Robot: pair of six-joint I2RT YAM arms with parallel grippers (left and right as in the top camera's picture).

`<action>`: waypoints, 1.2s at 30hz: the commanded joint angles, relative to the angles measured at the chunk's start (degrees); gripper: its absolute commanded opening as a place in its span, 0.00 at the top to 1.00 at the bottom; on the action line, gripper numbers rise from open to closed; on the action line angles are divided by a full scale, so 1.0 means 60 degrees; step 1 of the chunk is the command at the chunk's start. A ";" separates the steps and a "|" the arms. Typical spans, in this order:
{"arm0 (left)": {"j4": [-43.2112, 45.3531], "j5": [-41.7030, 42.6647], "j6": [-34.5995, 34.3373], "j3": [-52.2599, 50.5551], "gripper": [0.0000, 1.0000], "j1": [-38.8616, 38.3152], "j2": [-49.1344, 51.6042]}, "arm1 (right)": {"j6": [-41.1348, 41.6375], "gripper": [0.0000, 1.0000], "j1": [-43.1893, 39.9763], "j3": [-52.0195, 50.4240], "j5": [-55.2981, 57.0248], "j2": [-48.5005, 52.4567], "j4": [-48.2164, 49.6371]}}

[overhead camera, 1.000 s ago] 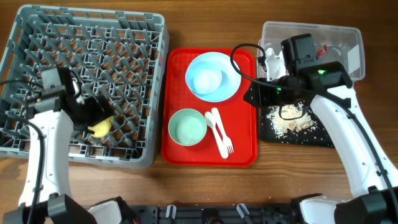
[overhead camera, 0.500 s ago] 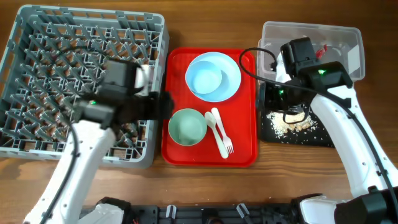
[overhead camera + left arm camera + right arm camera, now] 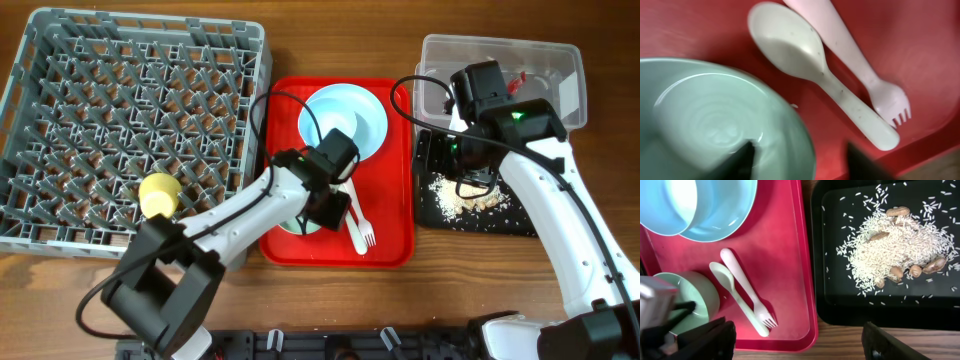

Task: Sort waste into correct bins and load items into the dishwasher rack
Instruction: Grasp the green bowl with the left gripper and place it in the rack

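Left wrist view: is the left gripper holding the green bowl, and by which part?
Nothing is held: the left gripper is open, one finger inside the rim of the pale green bowl, one outside.

Tabletop (image 3: pixel 330 40): brown wood grain, showing along the top, right and bottom frame edges and in the gaps between items. Four items rest directly on it.
- Grey dishwasher rack (image 3: pixel 150 18): fills the upper left.
- Red tray (image 3: pixel 385 225): centre, just beside the rack's right wall.
- Clear plastic tub (image 3: pixel 500 42): upper right.
- Black tray (image 3: pixel 480 222): just below the tub, right of the red tray. Whether their edges touch cannot be told.
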 commanded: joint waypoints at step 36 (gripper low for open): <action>0.0867 1.0229 0.3544 0.3701 0.96 0.9344 0.0266 | -0.0069 0.19 0.0015 0.0084 0.0229 -0.0146 -0.0084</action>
